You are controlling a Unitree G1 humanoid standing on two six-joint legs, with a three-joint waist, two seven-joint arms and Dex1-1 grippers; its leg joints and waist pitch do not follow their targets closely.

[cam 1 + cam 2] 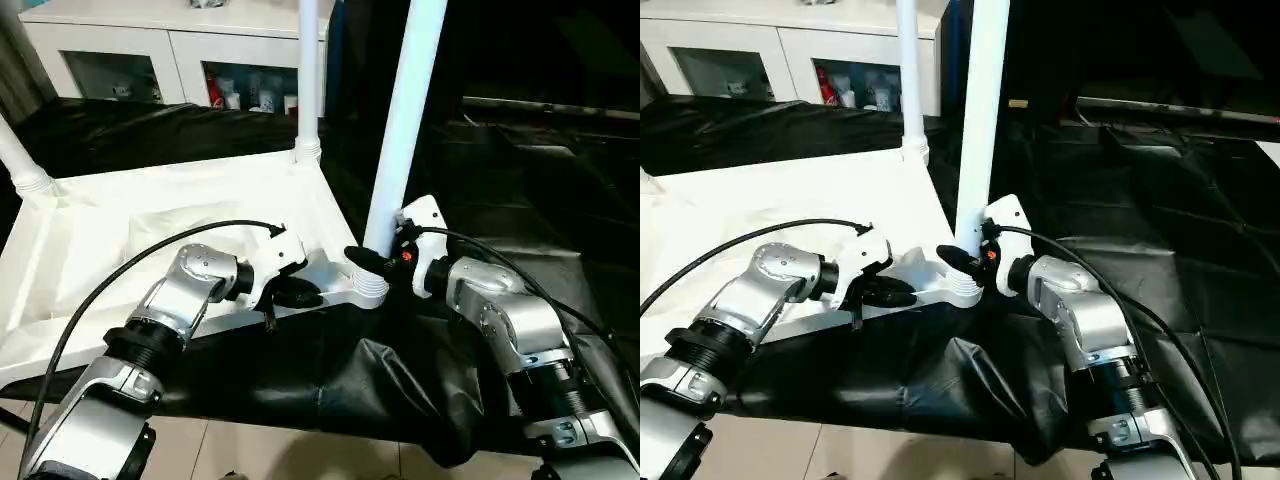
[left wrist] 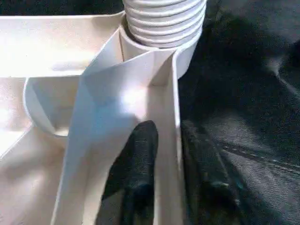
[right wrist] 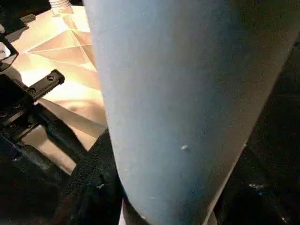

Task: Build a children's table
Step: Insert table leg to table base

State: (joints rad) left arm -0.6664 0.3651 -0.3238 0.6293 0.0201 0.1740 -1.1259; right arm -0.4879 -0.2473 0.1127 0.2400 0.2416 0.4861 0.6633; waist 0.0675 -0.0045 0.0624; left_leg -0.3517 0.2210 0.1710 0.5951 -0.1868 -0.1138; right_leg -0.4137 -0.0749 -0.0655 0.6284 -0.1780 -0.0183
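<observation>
While no lettering reads, both pincers grip the children's table [image 1: 150, 215].

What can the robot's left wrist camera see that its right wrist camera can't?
The left wrist view alone shows the left gripper's fingers straddling the tabletop's rim wall, with the leg's ribbed screw end sitting in the corner socket. The right wrist view alone shows the smooth leg tube up close, with the right gripper around it. Both show the white underside of the tabletop and the black cloth.
</observation>
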